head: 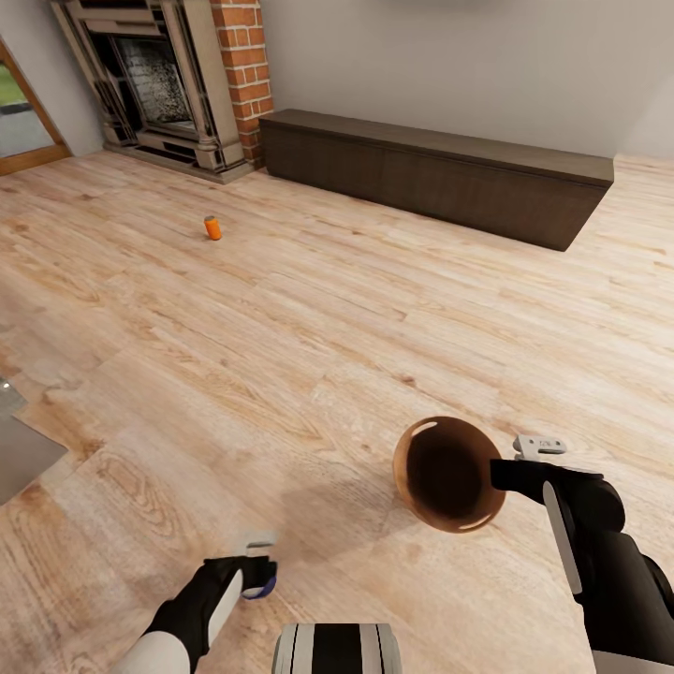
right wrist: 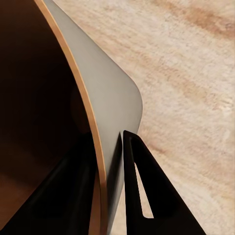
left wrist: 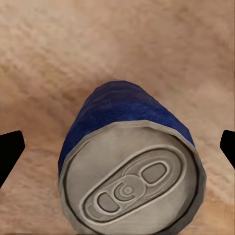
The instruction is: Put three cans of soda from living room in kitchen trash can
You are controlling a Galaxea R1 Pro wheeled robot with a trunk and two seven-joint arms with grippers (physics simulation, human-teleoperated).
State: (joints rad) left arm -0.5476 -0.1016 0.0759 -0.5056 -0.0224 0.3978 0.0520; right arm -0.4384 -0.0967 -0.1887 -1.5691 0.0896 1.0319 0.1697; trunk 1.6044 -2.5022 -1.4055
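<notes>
1. My right gripper [right wrist: 110, 142] clamps the tash can [head: 449, 473] rim; its wrist view and the head view show the pinch.
2. My left gripper [head: 251, 566] stands open around the blue can [left wrist: 129, 166].
3. Orange can [head: 213, 227] stands at eleven o'clock on the floor [head: 309, 328].

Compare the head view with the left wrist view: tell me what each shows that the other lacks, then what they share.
Head view alone: an orange can standing on the floor far ahead, a brick fireplace, a long dark bench, and the brown bin tilted with its rim pinched by the right claw.

Left wrist view alone: the blue can's silvery top with its pull tab, seen close, with a dark fingertip at each side.

Both: the blue can at the left claw, and the light wood plank floor.
</notes>
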